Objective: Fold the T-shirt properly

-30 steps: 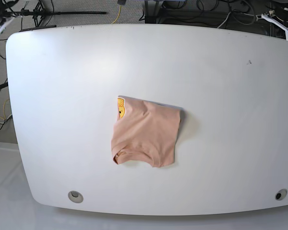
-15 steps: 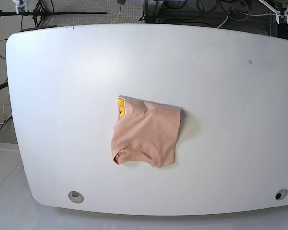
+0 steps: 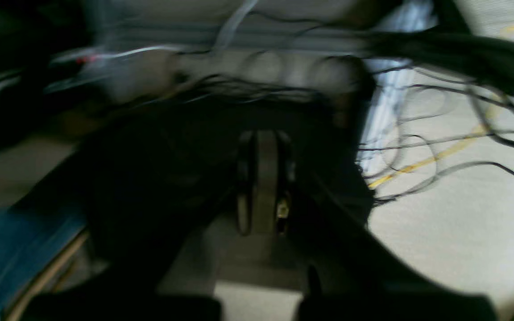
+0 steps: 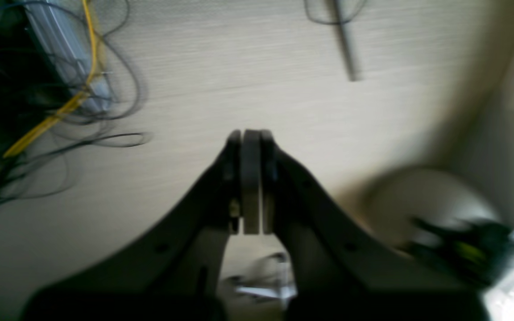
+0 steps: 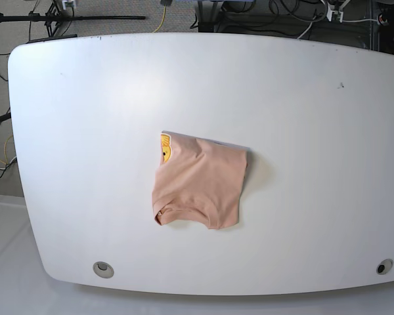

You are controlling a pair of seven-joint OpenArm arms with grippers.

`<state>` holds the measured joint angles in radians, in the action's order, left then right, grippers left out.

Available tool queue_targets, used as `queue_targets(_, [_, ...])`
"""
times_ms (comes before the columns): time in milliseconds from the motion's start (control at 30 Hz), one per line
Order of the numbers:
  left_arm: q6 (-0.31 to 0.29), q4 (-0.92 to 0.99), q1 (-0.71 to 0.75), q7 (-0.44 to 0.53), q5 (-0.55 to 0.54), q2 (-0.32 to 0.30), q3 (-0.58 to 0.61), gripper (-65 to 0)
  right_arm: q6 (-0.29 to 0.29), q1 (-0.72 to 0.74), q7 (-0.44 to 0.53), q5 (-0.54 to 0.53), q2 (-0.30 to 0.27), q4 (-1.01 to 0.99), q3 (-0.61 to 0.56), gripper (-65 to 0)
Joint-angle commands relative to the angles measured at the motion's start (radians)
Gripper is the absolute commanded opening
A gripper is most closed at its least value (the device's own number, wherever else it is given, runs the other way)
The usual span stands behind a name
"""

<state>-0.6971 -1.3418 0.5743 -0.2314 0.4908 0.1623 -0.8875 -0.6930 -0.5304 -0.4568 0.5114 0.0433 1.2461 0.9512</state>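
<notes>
Closed left gripper [image 3: 261, 178] above cables [image 3: 422, 147]

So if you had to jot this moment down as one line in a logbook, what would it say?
T-shirt: folded small, lying mid-table | left gripper: shut, empty, over floor cables | right gripper: shut, empty, over bare floor | nothing touching shirt

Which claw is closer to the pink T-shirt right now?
Cannot tell. The left claw and right claw are both shut above the floor, off the table where the T-shirt lies.
</notes>
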Motion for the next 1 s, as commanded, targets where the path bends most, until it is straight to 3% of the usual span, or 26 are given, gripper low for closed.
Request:
queue_targets(0, [-0.001, 0.092, -0.02, 0.096, 0.061, -0.005, 0.003, -65.0, -0.005, 0.016, 0.051, 0.019, -0.015, -0.107, 0.005, -65.0])
queue_targets(333, [0.009, 0.583, -0.181, 0.393, 0.319, -0.01, 0.014, -65.0, -0.005, 0.171, 0.207, 0.026, -0.116, -0.569, -0.002, -65.0])
queue_targets(467, [0.184, 0.793, -0.254, 0.476, 0.398, -0.059, 0.014, -65.0, -0.005, 0.232, 0.324, 0.028, -0.171, -0.782, -0.005, -65.0])
queue_targets(633, [0.449, 1.117, -0.339, 0.565, 0.515, -0.152, 0.015, -65.0, 0.109, 0.332, 0.465, 0.085, -0.25, -1.084, -0.061, -65.0])
queue_targets(800, [0.676, 1.342, -0.452, 0.626, 0.624, -0.24, 0.015, -65.0, 0.252, 0.41, 0.542, 0.154, -0.254, -1.241, -0.128, -65.0])
queue_targets(967, [0.776, 1.342, -0.504, 0.639, 0.667, -0.275, 0.011, -65.0, 0.321, 0.419, 0.574, 0.183, -0.204, -1.242, -0.162, -65.0])
